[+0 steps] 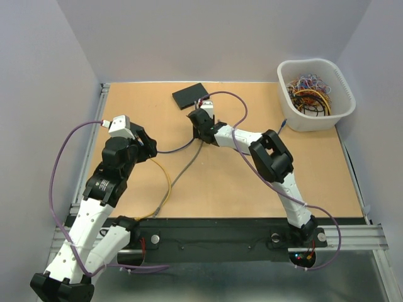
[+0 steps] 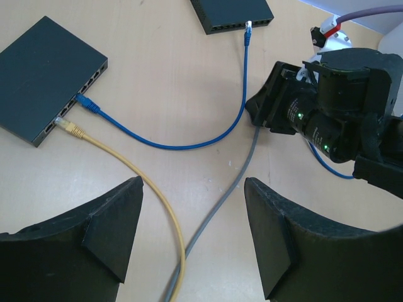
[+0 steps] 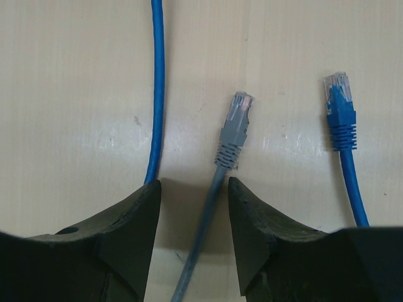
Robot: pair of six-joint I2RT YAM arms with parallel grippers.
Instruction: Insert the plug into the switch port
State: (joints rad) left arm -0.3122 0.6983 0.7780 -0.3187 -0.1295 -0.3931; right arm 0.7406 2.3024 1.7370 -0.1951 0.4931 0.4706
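The tan bench [image 1: 327,182] carried a black switch [image 1: 190,95] near the middle of its far edge. A white basket [image 1: 313,121] of tangled cables stood at the far right corner. A second switch [image 2: 50,78] lay flat on the surface, with a yellow cable [image 2: 135,173] and a blue cable [image 2: 189,143] meeting its port side. The blue one curved on to the far switch. A grey cable [image 3: 211,195] trailed from mid-bench to the near edge. Its grey plug [image 3: 234,129] lay loose on the bench, with a loose blue plug [image 3: 339,110] nearby.
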